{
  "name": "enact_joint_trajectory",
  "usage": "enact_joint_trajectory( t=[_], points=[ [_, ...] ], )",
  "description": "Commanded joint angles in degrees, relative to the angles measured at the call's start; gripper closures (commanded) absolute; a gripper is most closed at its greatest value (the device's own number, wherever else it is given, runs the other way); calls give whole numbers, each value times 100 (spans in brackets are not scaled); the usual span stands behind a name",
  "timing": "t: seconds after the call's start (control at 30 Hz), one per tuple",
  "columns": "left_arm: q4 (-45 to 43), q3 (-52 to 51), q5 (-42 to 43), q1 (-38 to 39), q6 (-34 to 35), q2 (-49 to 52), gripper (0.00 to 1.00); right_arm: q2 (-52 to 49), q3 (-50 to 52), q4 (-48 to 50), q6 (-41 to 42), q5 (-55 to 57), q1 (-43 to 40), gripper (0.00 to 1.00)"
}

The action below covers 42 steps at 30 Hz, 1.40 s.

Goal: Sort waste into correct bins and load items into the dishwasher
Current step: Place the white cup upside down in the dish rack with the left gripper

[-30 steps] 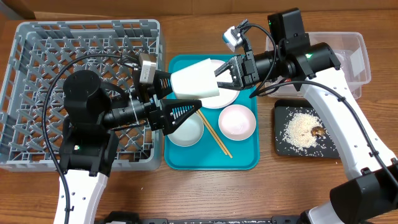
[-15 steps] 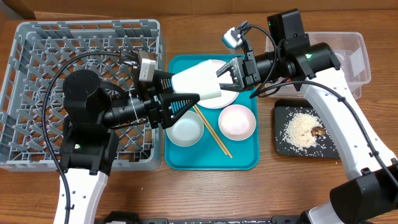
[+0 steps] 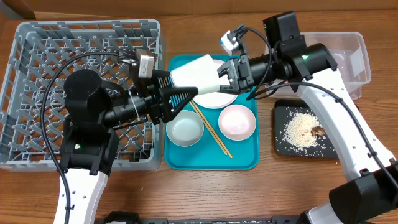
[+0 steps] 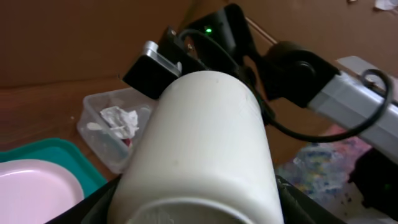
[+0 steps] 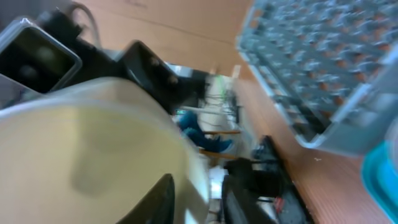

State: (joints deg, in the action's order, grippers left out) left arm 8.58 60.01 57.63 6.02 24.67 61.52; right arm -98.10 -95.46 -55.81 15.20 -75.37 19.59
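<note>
Left wrist camera: the white cup fills the frame inside the left claw, fingers set wide, grip impossible to tell. Behind it, the right claw is letting go of its rim. Beyond, a crumpled napkin lies in the clear tub; only overhead places the cup above the teal tray.

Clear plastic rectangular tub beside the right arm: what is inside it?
The left wrist view shows a crumpled white paper napkin and a bit of red in the clear plastic tub. Overhead, the right arm covers that end.
</note>
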Motion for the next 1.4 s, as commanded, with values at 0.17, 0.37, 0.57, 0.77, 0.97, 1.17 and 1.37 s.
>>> enact_joint_trajectory(
  t=[0.17,0.37,0.57,0.77,0.97,1.17,1.37],
  points=[
    [802,90,-2286,33,-717,-15,55,33,-50,-796,79,3805,-216,61],
    [1971,260,-3886,7,-1080,-17,64,57,-151,-1585,55,5252,-680,61],
    [3891,1104,-5392,-496,-1292,-17,65,188,-573,-2448,-219,6373,-1309,61],
    [5233,1550,-6113,-1375,-1290,-13,67,356,-892,-2966,-219,6931,-1998,61],
    [5482,1263,-6120,-1862,-1290,205,68,372,-887,-3134,-219,6926,-2354,62],
    [5488,1132,-6129,-1882,-1294,881,68,372,-887,-3134,-221,6913,-2347,62],
    [5418,1132,-6161,-1886,-1292,1814,70,372,-887,-3182,-221,6913,-2347,62]
  ],
)
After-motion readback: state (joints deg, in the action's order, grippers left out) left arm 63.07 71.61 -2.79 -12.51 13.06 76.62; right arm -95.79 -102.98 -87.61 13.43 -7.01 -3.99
